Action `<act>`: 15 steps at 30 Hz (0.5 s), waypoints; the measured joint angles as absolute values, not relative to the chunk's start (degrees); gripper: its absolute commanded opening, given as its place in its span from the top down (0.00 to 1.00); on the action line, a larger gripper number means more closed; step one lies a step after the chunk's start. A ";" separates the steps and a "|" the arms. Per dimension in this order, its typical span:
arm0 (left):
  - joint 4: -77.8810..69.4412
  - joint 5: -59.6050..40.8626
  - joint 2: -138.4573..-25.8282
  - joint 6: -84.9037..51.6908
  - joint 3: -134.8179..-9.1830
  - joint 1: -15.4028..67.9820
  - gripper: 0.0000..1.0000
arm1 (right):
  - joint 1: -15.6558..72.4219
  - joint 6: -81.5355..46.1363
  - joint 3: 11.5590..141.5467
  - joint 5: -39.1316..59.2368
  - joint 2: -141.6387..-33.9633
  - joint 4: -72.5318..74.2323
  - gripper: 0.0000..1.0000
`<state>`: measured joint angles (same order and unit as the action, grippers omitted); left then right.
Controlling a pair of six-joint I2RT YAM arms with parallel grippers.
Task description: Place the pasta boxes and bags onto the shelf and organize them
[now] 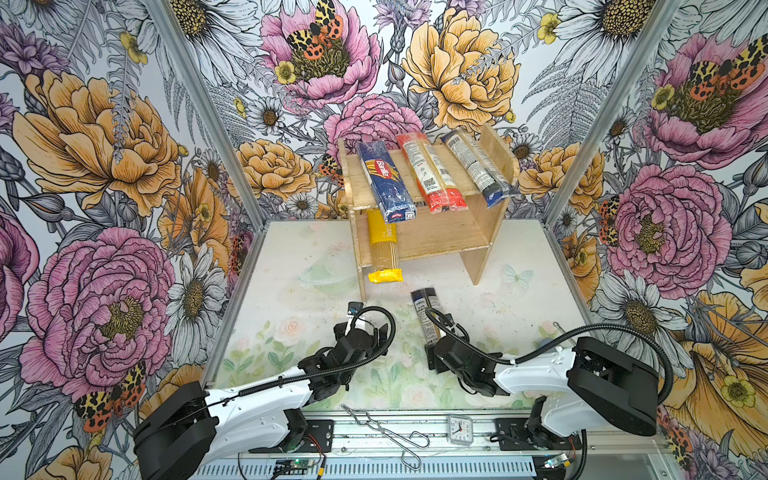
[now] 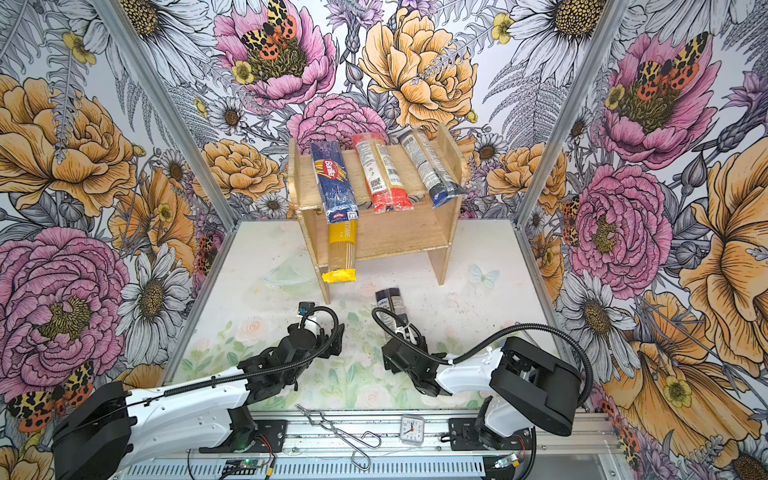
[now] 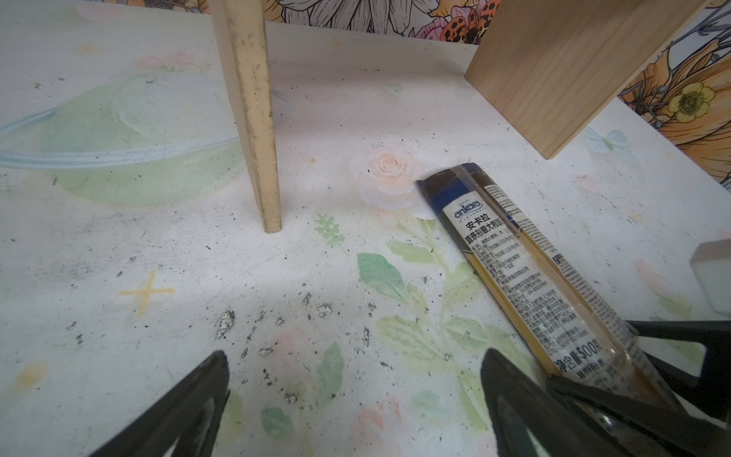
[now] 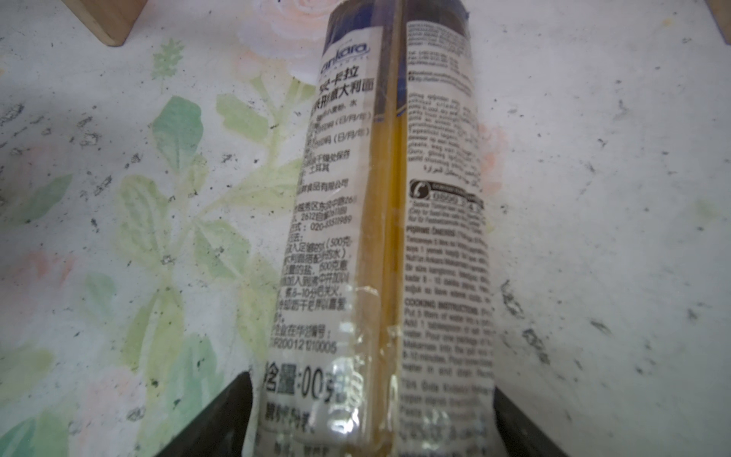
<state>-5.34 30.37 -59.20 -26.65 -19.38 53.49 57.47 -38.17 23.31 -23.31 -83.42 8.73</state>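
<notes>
Straddling one end of the clear pack (image 4: 379,198), the fingers (image 4: 221,427) of the right gripper (image 4: 371,385) stand one on each side, close against the film. We cannot tell whether they pinch it or only flank it. The pack lies flat on the table (image 1: 291,291) just in front of the shelf (image 1: 444,235), its far dark end pointing at the gap between the side panels. The left gripper (image 3: 356,356) hangs in front of the shelf's left panel, spread wide and holding nothing.

We judge the pack light and stiff along its length, but the strands inside are brittle and the film is slick and crinkly. Held by the end farthest from the shelf it may droop or slip, so we would rather take it nearer the middle, across its narrow width, with moderate pressure.

On the shelf's top board lie the blue pack (image 1: 384,183), the red-ended pack (image 1: 428,174) and a second clear pack (image 1: 478,166). The yellow pack (image 1: 382,249) sits on the lower board, overhanging its front edge.
</notes>
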 measured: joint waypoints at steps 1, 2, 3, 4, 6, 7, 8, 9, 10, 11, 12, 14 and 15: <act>-5.34 30.37 -59.20 -26.68 -19.38 53.49 0.01 | 57.54 -38.22 23.27 -23.44 -83.46 8.86 0.15; -5.34 30.37 -59.20 -26.68 -19.38 53.47 0.01 | 57.65 -38.54 23.05 -23.70 -83.64 9.21 0.15; -5.34 30.37 -59.20 -26.68 -19.38 53.45 0.01 | 57.82 -38.81 22.87 -24.01 -83.79 9.63 0.15; -5.34 30.37 -59.20 -26.68 -19.38 53.45 0.01 | 58.02 -39.16 22.63 -24.36 -84.05 10.22 0.15; -5.37 30.37 -59.20 -26.68 -19.35 53.45 0.01 | 58.63 -39.70 22.11 -25.45 -84.58 11.53 0.15; -5.34 30.39 -59.20 -26.70 -19.31 53.45 0.01 | 59.02 -39.94 21.98 -26.20 -84.93 12.05 0.15; -5.37 30.39 -59.20 -26.70 -19.22 53.43 0.01 | 59.35 -40.10 21.93 -26.83 -85.27 12.43 0.15; -5.37 30.39 -59.20 -26.70 -19.14 53.43 0.01 | 59.66 -40.23 21.91 -27.42 -85.62 12.64 0.15; -5.32 30.39 -59.20 -26.70 -19.05 53.39 0.01 | 59.90 -40.38 21.91 -27.92 -85.91 12.82 0.15; -5.28 30.39 -59.20 -26.72 -19.00 53.39 0.01 | 60.10 -40.56 21.91 -28.36 -86.06 12.97 0.15; -5.30 30.39 -59.20 -26.79 -19.00 53.39 0.01 | 60.20 -40.73 21.89 -28.58 -86.17 13.04 0.16; -5.34 30.39 -59.20 -26.87 -19.00 53.39 0.01 | 60.38 -41.15 21.82 -28.99 -86.28 13.23 0.17; -5.34 30.39 -59.20 -26.87 -19.00 53.36 0.01 | 60.38 -41.23 21.71 -29.08 -86.28 13.39 0.17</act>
<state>-5.34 30.39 -59.20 -26.87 -19.00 53.36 60.38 -41.23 21.71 -29.08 -86.28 13.39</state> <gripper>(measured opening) 0.987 0.837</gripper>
